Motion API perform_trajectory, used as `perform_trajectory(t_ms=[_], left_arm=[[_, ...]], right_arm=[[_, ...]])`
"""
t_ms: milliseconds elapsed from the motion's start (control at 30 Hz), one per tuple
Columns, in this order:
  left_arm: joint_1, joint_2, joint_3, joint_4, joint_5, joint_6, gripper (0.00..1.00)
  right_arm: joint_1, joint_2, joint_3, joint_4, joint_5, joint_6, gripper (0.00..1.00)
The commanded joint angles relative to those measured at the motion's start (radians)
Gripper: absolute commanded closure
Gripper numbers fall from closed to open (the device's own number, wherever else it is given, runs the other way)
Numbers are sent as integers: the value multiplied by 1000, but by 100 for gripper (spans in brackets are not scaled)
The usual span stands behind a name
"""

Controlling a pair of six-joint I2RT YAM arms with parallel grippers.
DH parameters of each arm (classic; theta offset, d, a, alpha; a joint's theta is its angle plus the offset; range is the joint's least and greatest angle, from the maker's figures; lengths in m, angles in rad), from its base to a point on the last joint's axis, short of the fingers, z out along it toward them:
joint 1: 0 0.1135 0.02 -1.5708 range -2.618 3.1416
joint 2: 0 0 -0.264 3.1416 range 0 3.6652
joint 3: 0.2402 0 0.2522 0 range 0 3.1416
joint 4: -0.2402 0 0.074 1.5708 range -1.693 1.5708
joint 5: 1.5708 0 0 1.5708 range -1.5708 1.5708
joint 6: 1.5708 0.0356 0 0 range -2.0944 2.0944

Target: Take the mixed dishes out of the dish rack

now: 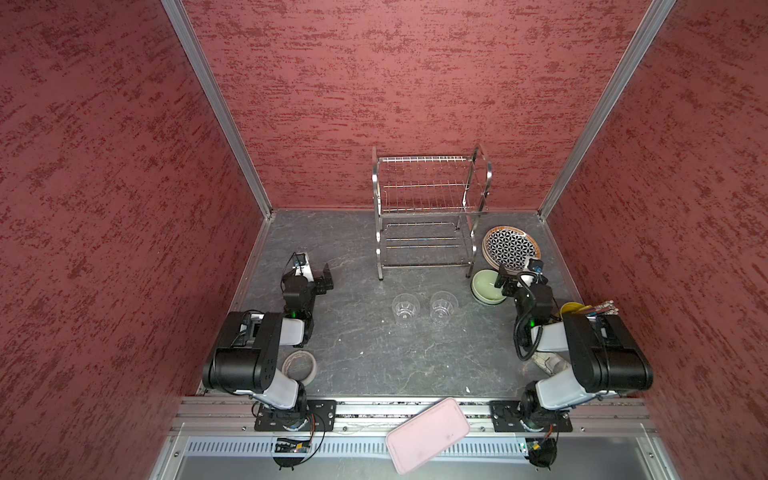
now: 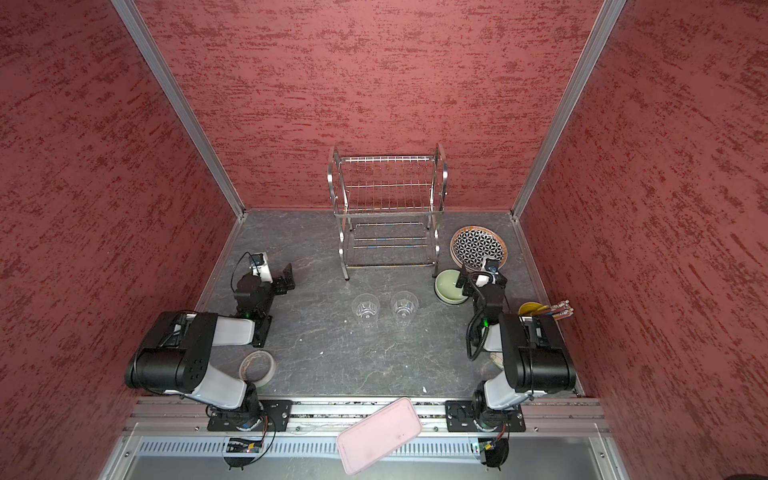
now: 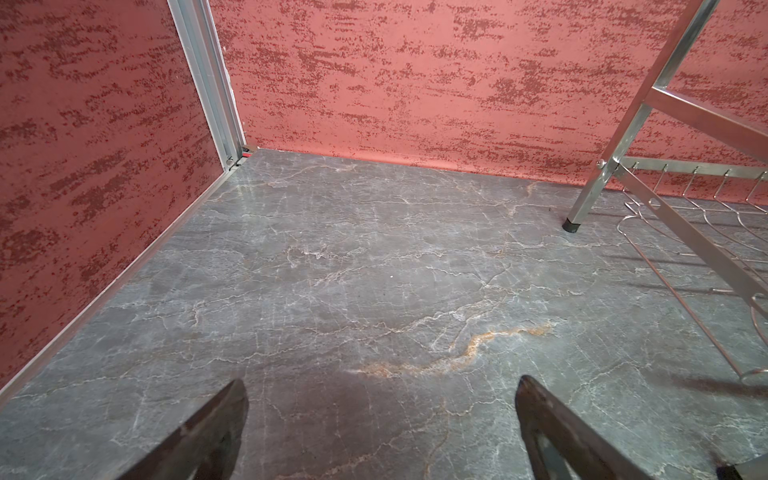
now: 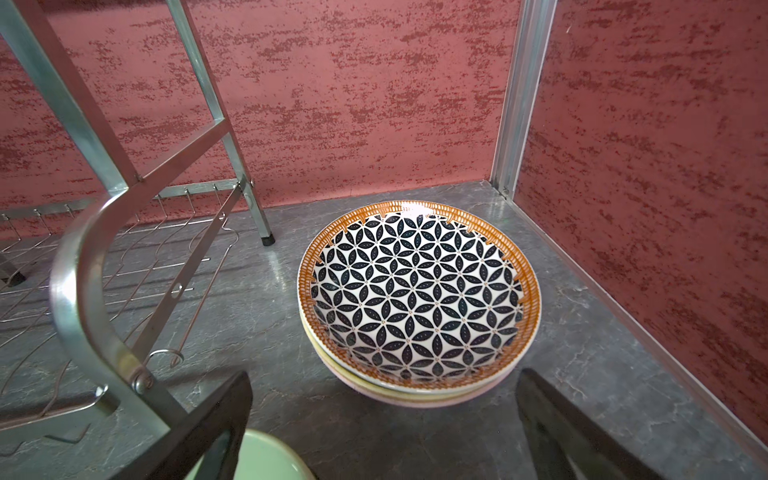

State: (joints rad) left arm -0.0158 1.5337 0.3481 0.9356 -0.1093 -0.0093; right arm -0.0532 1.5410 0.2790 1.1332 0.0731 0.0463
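The steel dish rack [image 1: 432, 212] [image 2: 388, 212] stands at the back wall, and both its tiers are bare. Right of it a black-and-white geometric plate [image 1: 512, 248] [image 4: 415, 295] lies on top of a yellowish plate and a pink plate [image 4: 436, 404]. A pale green bowl [image 1: 486, 287] [image 4: 266, 457] sits in front of that stack. Two clear cups [image 1: 405, 308] [image 1: 444, 305] stand upright mid-table. My right gripper [image 1: 505, 280] [image 4: 384, 373] hangs open over the green bowl's right edge, holding nothing. My left gripper [image 1: 326, 279] [image 3: 382, 380] is open over bare table, left of the rack [image 3: 685, 232].
A pink rectangular tray [image 1: 428, 432] lies across the front rail. A yellow cup of sticks [image 1: 573, 309] stands behind the right arm. A pale ring-shaped thing [image 1: 299, 365] sits by the left arm's base. Red walls close in three sides.
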Motion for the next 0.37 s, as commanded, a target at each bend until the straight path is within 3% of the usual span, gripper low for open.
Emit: perform_trajectory(t_ms=[0,333], left_arm=[[8,2,14,-1,11,12,1],[8,2,13,-1,10,13,1]], right_arm=[[-4,6,7,13,-24,-15,1],[-4,7,9,10,-26,-16,1]])
